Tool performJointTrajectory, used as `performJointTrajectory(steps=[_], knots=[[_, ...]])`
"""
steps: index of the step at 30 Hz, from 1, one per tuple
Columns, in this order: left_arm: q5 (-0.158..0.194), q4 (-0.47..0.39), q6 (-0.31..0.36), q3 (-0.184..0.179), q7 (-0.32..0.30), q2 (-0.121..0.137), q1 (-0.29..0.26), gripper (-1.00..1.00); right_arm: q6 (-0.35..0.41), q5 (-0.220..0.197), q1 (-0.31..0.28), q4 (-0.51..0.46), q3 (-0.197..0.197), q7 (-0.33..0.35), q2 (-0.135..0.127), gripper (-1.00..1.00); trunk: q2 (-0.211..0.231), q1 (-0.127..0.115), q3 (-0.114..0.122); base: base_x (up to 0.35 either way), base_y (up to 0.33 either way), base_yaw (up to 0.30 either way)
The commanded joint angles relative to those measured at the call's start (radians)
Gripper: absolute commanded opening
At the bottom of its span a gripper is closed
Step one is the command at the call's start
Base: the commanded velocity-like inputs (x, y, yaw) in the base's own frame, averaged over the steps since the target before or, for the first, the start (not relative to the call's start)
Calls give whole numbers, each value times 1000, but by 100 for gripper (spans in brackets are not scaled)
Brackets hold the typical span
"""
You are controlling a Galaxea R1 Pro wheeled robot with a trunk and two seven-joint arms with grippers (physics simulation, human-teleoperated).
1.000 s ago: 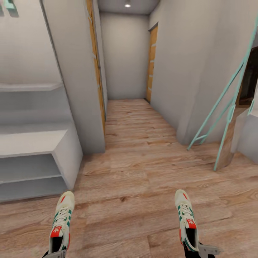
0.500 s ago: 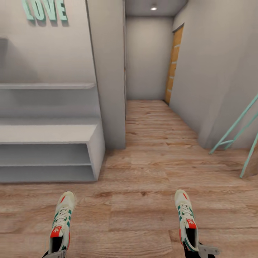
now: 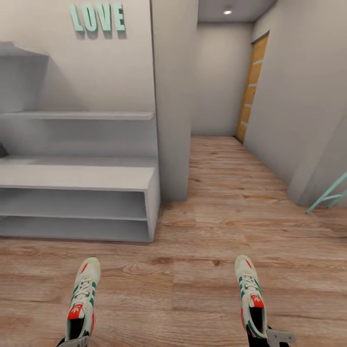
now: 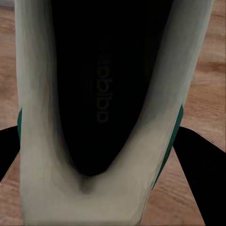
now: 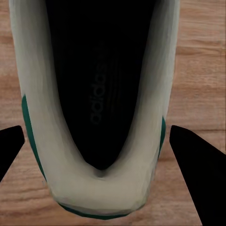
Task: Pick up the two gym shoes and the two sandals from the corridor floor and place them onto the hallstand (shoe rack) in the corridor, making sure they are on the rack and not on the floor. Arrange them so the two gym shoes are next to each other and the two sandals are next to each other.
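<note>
Two cream-white gym shoes with green stripes and red patches hang low over the corridor floor, toes pointing ahead. My left gripper is shut on the heel of the left gym shoe. My right gripper is shut on the heel of the right gym shoe. In each wrist view the shoe's dark opening sits between the black fingers. The pale grey hallstand stands ahead on the left, its bench top and two low shelves bare. The sandals are out of view.
A dark sliver on the bench top is cut off by the picture's left edge; I cannot tell what it is. Mint "LOVE" letters hang above. A wall pillar stands right of the hallstand, an orange door down the corridor, and a mint frame at the far right.
The whole view has swung left, so the hallstand now shows wider and nearer the centre. Both shoes keep their places in the grippers.
</note>
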Motion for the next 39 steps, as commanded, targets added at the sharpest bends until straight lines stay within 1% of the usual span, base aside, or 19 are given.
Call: performJointTrajectory(steps=[1, 39], knots=[[-6, 1, -3, 7, -9, -1, -1, -100, -3, 8, -1, 0, -6, -1, 0, -100, 0, 0, -1, 0, 307, 1], [-6, 2, -4, 7, -9, 1, -1, -100, -3, 6, -1, -3, -6, -1, 1, -100, 0, 0, -1, 0, 307, 0]])
